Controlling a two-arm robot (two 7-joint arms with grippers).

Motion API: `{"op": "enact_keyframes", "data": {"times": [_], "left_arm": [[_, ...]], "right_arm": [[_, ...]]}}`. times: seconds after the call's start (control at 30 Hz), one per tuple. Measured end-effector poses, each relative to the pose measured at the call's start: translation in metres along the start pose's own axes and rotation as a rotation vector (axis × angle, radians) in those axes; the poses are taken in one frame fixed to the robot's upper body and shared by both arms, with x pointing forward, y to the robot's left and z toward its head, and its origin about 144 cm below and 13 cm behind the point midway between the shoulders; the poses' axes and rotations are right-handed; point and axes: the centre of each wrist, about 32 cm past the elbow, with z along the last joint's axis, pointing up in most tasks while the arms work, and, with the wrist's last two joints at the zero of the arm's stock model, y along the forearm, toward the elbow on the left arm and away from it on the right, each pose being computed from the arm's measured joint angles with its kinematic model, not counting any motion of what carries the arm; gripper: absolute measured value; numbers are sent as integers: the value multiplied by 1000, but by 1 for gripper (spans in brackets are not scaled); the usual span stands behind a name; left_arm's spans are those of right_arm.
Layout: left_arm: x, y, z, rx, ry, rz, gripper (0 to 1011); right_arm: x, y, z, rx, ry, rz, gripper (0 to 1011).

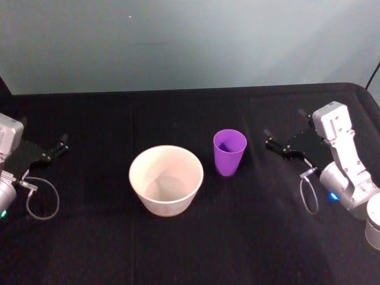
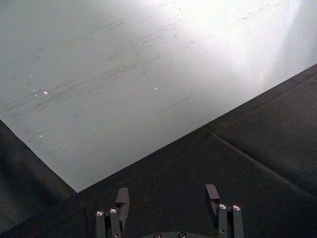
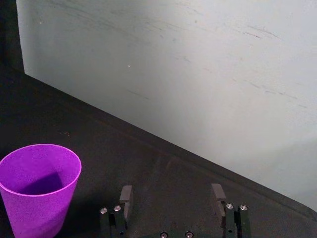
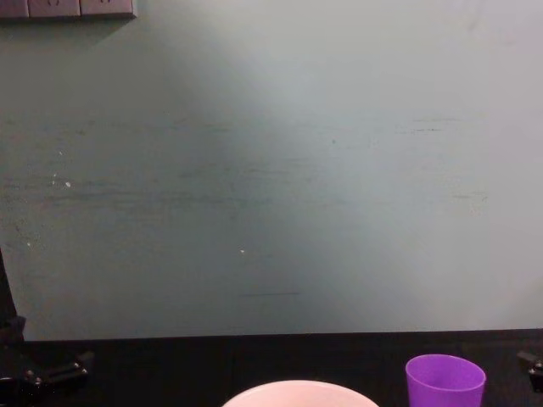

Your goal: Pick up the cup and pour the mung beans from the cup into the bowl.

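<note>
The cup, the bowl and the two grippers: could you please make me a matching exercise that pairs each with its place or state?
Things:
1. cup
2. bowl
3. left gripper
4. right gripper

Places or states:
A. open, near the left edge of the table, far from both vessels
B. pale and wide, standing near the middle
D. purple, upright, to the right of the wide vessel
C. open, to the right of the purple vessel, not touching it

Pairs: 1-D, 2-B, 3-A, 4-C
</note>
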Motion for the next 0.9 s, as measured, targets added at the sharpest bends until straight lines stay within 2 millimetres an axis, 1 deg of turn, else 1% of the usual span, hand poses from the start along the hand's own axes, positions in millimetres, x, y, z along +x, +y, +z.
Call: {"op": "enact_keyframes", "data": {"times": [0.9], "left_arm": [[0,0,0,0,0,0,1000]], "right_arm": [[0,0,0,0,1,-1,1003]]}}
